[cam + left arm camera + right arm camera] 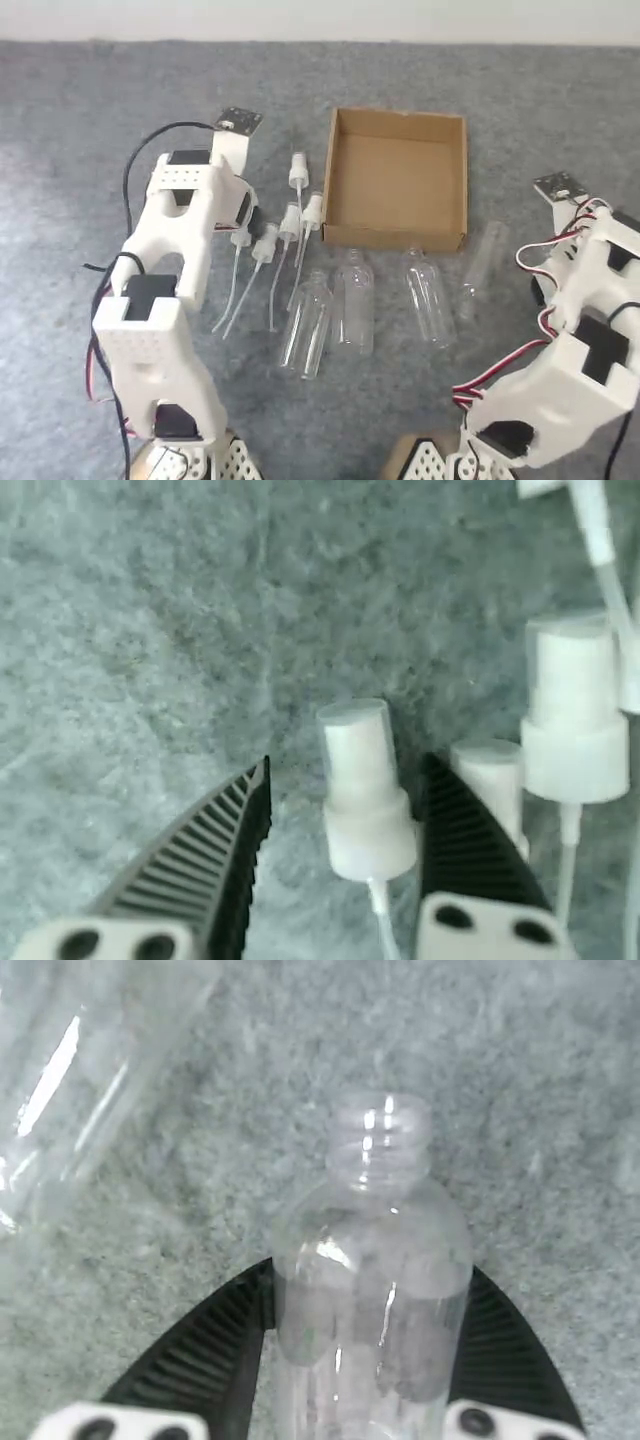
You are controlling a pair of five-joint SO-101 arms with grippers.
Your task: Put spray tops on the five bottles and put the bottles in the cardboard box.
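Note:
My left gripper [345,772] is open low over the carpet, its jaws on either side of a white spray top [365,790] without touching it. In the high view that gripper [246,222] sits at the left end of a row of several spray tops [290,222]. My right gripper [370,1278] is part open around a clear, uncapped bottle [372,1290], a finger on either side of it just below the shoulder. Three more clear bottles [353,300] lie in front of the cardboard box [395,237], and another bottle [482,258] lies beside the right arm [590,300].
The box is open-topped with nothing inside and sits at the middle back of the grey carpet. Thin dip tubes [232,300] trail from the spray tops toward the front. A neighbouring bottle [70,1080] lies close to the one between my right fingers.

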